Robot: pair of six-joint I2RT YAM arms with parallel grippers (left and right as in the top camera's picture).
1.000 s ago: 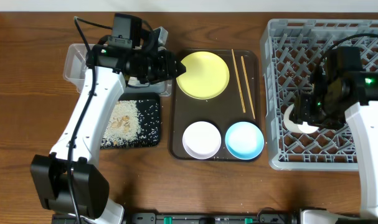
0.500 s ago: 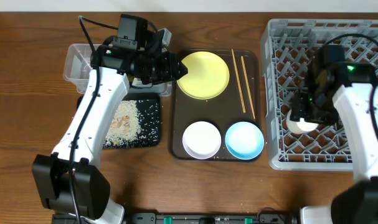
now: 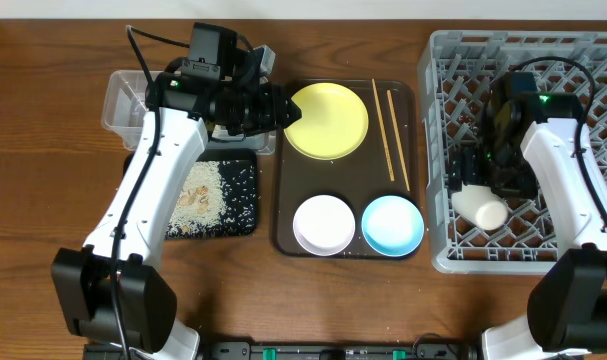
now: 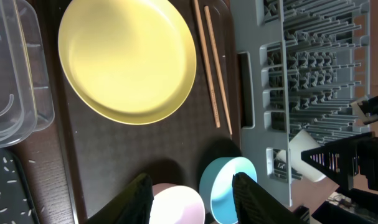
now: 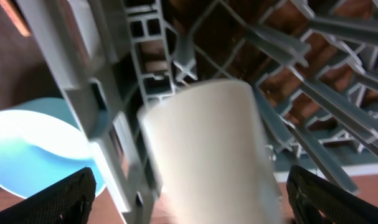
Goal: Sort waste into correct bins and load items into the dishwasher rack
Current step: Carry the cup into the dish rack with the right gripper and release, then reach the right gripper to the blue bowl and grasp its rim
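Observation:
A small white cup (image 3: pixel 480 209) lies on its side in the grey dishwasher rack (image 3: pixel 435 150) at its front left. My right gripper (image 3: pixel 473 192) is open just above it, and in the right wrist view its fingers (image 5: pixel 198 199) stand wide on either side of the cup (image 5: pixel 207 143). My left gripper (image 3: pixel 271 110) is open and empty beside the yellow plate (image 3: pixel 326 120). The two chopsticks (image 3: pixel 388 130), the white bowl (image 3: pixel 323 224) and the light blue bowl (image 3: pixel 392 224) lie on the brown tray. Rice (image 3: pixel 196 195) lies on the black tray (image 3: pixel 241 190). No wrapper or napkin shows.
The dark brown serving tray (image 3: pixel 283 200) sits mid-table. The clear tub (image 3: pixel 118 100) stands at the back left, partly under my left arm. The left wrist view shows the plate (image 4: pixel 126 59), chopsticks (image 4: pixel 210 62), tub (image 4: pixel 14 74) and rack (image 4: pixel 313 62).
My right gripper has opened and moved down. The cup has been set down on its side in the rack. My left arm has barely moved.

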